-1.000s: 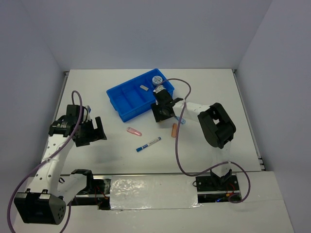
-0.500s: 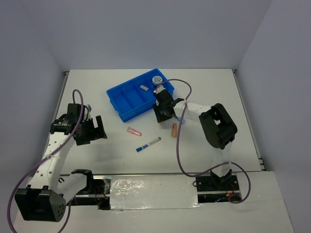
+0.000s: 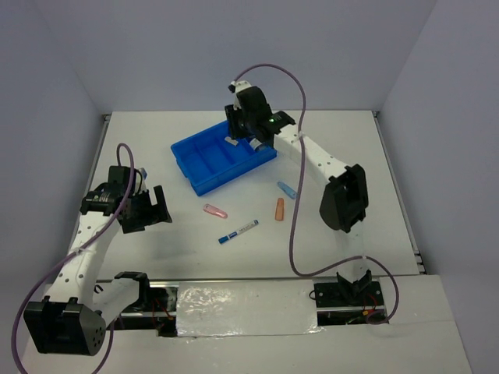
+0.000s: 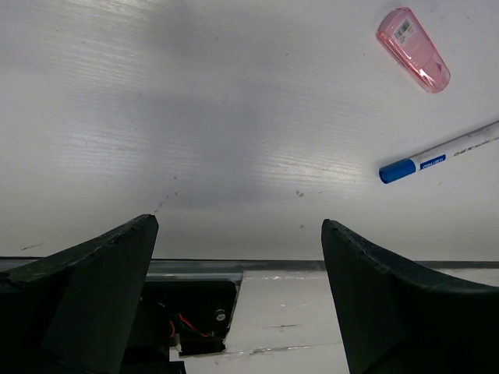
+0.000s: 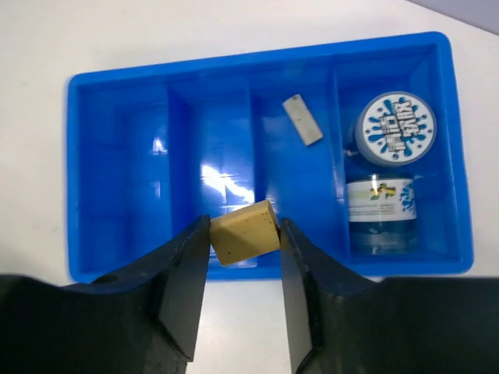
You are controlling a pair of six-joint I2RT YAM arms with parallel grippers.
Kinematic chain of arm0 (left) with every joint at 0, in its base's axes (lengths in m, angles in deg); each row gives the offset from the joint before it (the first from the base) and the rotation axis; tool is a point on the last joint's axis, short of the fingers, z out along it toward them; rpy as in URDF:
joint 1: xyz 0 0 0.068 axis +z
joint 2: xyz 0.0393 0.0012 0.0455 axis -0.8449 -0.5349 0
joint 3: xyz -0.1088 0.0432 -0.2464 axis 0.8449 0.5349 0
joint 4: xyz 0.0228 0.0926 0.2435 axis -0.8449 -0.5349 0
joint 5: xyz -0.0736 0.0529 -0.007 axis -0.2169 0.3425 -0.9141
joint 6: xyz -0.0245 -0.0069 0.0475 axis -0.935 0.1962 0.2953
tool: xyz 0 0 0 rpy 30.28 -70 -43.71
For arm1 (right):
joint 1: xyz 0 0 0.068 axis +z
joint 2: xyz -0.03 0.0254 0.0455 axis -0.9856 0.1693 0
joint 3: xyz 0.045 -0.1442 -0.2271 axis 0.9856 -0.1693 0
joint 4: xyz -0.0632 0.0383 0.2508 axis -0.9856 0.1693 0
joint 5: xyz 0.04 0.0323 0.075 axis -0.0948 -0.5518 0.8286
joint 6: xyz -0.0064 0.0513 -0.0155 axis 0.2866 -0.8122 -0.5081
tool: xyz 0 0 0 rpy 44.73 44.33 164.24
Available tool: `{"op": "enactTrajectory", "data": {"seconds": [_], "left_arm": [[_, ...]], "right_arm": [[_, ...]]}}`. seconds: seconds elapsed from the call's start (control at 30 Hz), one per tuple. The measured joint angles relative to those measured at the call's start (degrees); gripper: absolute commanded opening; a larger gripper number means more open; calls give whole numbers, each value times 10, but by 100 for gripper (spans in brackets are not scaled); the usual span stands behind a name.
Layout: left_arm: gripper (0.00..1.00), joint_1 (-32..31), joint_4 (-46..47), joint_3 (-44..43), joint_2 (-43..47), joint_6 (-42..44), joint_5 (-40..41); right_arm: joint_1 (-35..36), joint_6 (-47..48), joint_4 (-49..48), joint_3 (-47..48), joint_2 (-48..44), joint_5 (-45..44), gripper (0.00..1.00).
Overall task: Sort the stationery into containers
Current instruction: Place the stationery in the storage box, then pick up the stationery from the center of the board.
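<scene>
The left hand (image 4: 238,232) hangs spread above the near-left tabletop (image 3: 374,195), holding nothing. Just right of it lie a marker (image 3: 238,231) and a pink piece (image 3: 214,210). An orange piece (image 3: 279,209) and a light-blue piece (image 3: 288,189) lie farther right. Beyond them sits the blue tray (image 3: 204,167). A grey piece (image 5: 302,119) lies in one compartment, and the roll (image 5: 392,128) and a small jar (image 5: 380,202) are in the far-right end one. The right hand (image 5: 244,238) hovers above the tray's middle, pinching a tan piece (image 5: 245,226).
</scene>
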Motion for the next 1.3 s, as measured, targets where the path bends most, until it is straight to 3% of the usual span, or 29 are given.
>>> {"op": "enactTrajectory", "data": {"seconds": [0.07,0.2,0.47,0.63,0.73,0.93,1.1,1.3], "left_arm": [[99,0,0,0,0,0,1],[99,0,0,0,-4,0,1],[99,0,0,0,-4,-2,2],[99,-16,11,0,-14,-64,15],[99,-90,29,-2,-39,-144,54],[99,-251,59,-58,-158,-315,143],[99,-306,79,-95,-238,-449,204],[97,-328,85,-139,-338,-549,243]], "right_arm": [[-3,5,20,73,55,-9,50],[-17,16,65,172,156,-16,73],[-35,15,106,146,162,-6,79],[-35,-14,88,-38,22,-9,79],[-35,-36,83,-165,-101,-10,79],[-35,-80,59,-324,-300,5,80],[-34,-107,58,-419,-406,19,80],[-34,-120,63,-456,-456,44,80]]}}
